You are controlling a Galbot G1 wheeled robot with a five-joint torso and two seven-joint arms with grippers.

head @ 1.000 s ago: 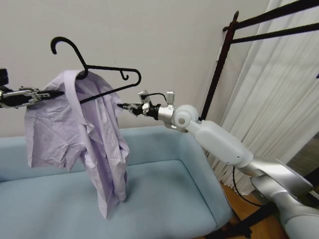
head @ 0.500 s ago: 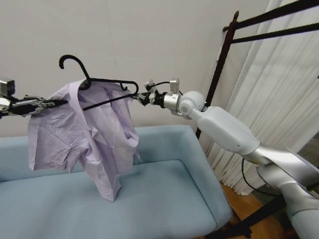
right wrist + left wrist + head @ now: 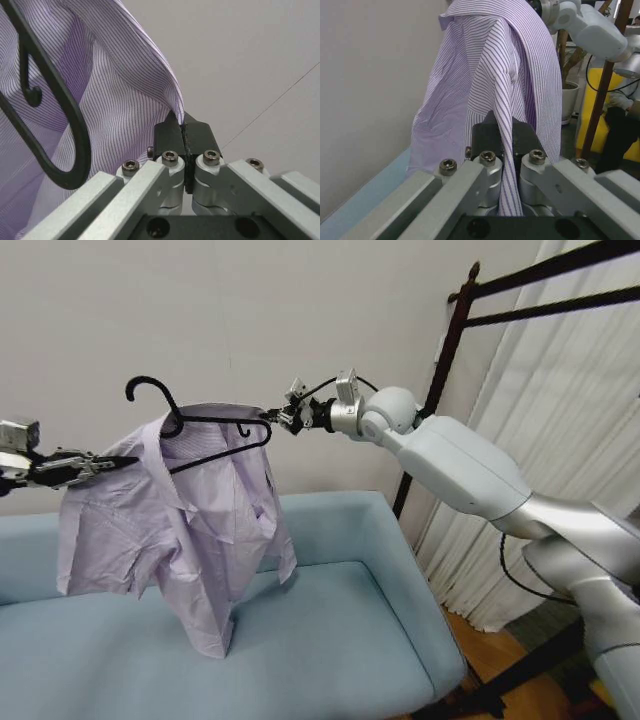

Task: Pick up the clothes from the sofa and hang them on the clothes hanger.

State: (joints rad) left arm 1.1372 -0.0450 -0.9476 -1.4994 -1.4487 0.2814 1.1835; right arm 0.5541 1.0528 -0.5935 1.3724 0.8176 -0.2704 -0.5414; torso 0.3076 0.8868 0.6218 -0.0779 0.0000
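The shirt (image 3: pixel 190 530) is held up above the sofa (image 3: pixel 330 640), draped over a black hanger (image 3: pixel 215 435). Its fabric is pinched on one side by the closed left gripper (image 3: pixel 125 461) and on the other by the closed right gripper (image 3: pixel 268 416).

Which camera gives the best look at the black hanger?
The head view: the hook and right half of the hanger, its left half hidden inside the striped shirt that the left gripper and right gripper hold up. The right wrist view shows one curved end; in the left wrist view the shirt covers it.

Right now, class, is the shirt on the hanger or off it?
On: shirt drapes over hanger; left gripper and right gripper pinch its cloth.
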